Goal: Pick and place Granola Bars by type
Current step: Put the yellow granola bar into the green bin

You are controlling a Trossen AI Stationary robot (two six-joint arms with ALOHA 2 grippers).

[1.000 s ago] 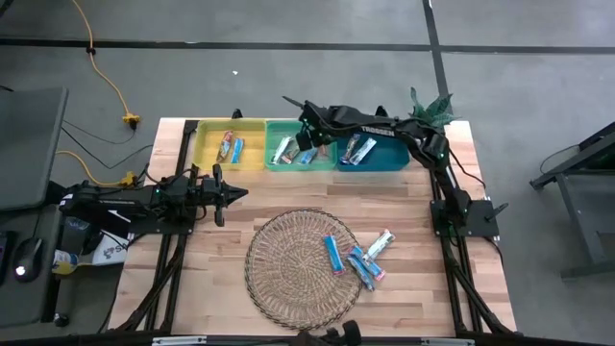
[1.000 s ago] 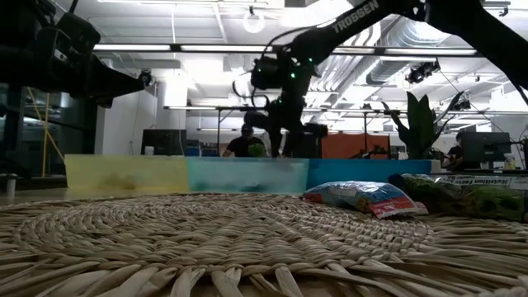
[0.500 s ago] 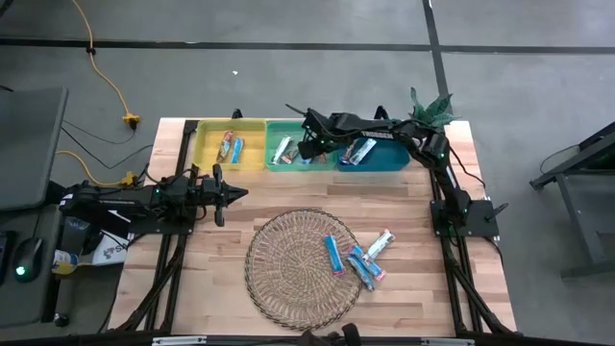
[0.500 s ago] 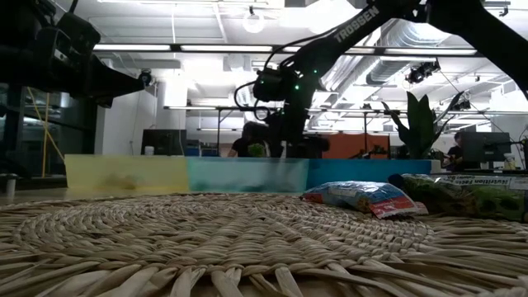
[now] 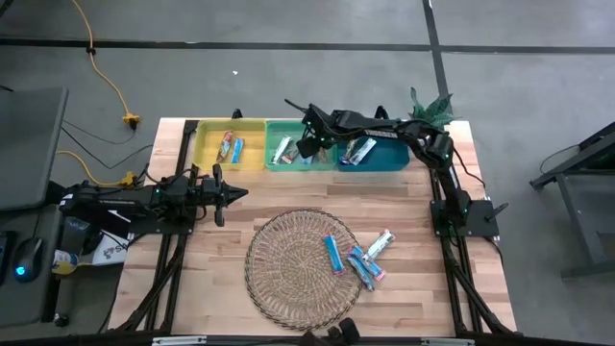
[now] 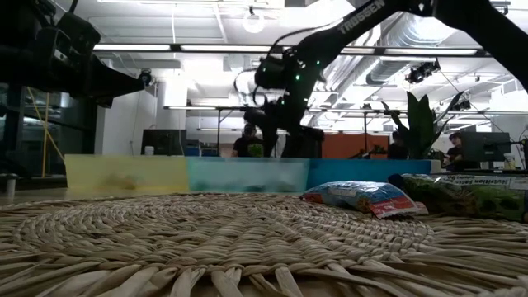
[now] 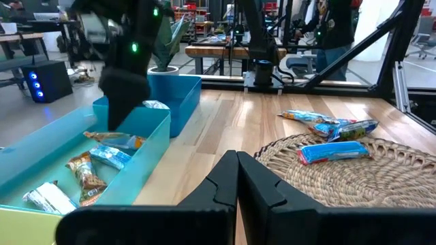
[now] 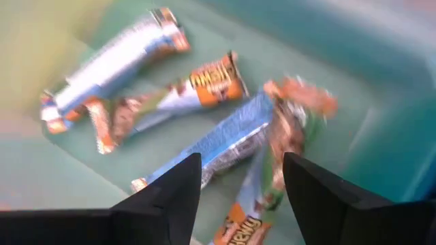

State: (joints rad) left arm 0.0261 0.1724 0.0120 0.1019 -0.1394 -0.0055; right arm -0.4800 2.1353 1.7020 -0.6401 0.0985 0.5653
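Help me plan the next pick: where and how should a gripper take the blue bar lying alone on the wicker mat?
Grip the blue bar across its narrow width at mid-length, coming straight down from above. It lies flat on the wicker mat, long axis roughly up-down in the high view, with bare mat on both long sides; the other bars lie clear of it.

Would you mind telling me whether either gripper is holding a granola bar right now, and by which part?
Nothing is held. The right gripper is open above the middle bin, the bars lying loose beneath it. The left gripper is shut on nothing.
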